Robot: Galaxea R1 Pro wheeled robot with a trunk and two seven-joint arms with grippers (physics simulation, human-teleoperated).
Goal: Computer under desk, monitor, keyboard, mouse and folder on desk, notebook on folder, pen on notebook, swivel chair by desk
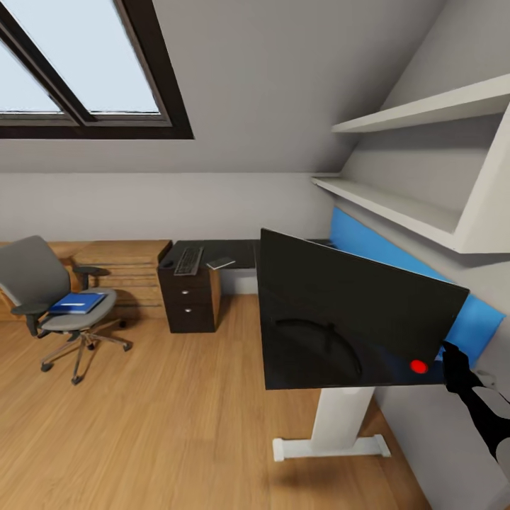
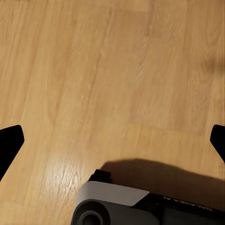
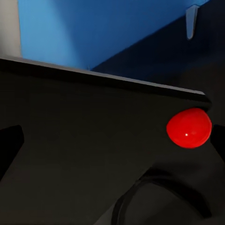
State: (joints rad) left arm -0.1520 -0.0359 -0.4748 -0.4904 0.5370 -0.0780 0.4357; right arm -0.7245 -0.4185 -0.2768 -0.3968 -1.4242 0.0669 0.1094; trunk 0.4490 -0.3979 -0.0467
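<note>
Head view of the bedroom, under a sloped white ceiling with a skylight point(image 1: 78, 64). We see the monitor point(image 1: 347, 312), wide and black, tilted in the foreground, its red dot point(image 1: 418, 366) at the lower right corner and its curved stand point(image 1: 319, 347) faintly visible against the dark face. The right tool point(image 1: 453, 352) meets the monitor's lower right corner, just beside the red dot; in the right wrist view its dark fingertips point(image 3: 9, 150) stand at either edge of the frame with the monitor point(image 3: 93, 154) and the dot point(image 3: 189, 127) between them, yet we cannot tell whether they press on the screen. Behind the monitor runs a blue wall panel point(image 1: 375, 248) below two white shelves point(image 1: 397, 205). A white pedestal leg point(image 1: 336, 421) stands on the wood floor point(image 1: 177, 425) beneath.

Farther back we see the desk point(image 1: 212, 253), black, with a drawer pedestal point(image 1: 188, 304). On it lie the keyboard point(image 1: 188, 261), the mouse point(image 1: 168, 263) just beside it, and the notebook point(image 1: 221, 263) on the keyboard's other side. The swivel chair point(image 1: 42, 283) stands well apart from the desk, the folder point(image 1: 78, 303) flat on its seat, before a wooden dresser point(image 1: 120, 265).

In the left wrist view we see the left tool point(image 2: 112, 140) spread wide over bare floor point(image 2: 112, 70), holding nothing.
</note>
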